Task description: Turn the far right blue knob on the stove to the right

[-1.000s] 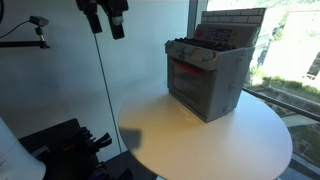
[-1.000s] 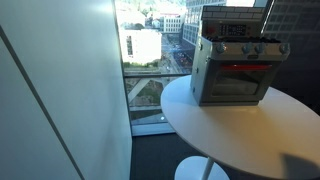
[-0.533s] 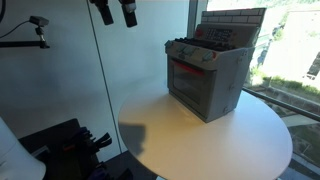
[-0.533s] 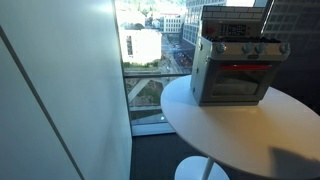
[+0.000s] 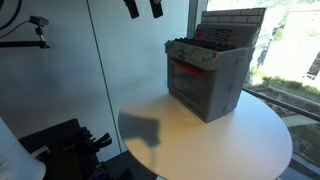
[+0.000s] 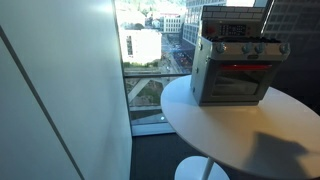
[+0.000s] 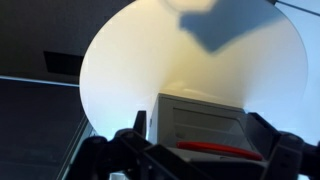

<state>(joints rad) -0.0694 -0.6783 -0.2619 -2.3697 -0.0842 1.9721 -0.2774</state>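
Our pincer (image 5: 143,8) hangs at the top edge in an exterior view, its fingers apart and empty, high above the round white table (image 5: 230,145). Well apart from it, to the right, the stove (image 5: 205,75) stands near the table's window-side edge. We judge the stove to be light plastic, likely to slide under a twist. Its far right knob (image 6: 282,46) looks small and rigid, best pinched across its sides. We can read no writing.

A round white table (image 5: 240,140) stands on a pedestal base (image 6: 203,170) beside a floor-to-ceiling window (image 6: 150,60), daylight showing city buildings (image 6: 145,45) outside. A pale wall panel (image 6: 60,90) runs alongside; the floor (image 6: 155,150) is dark. Buildings and streets fill the glass behind.
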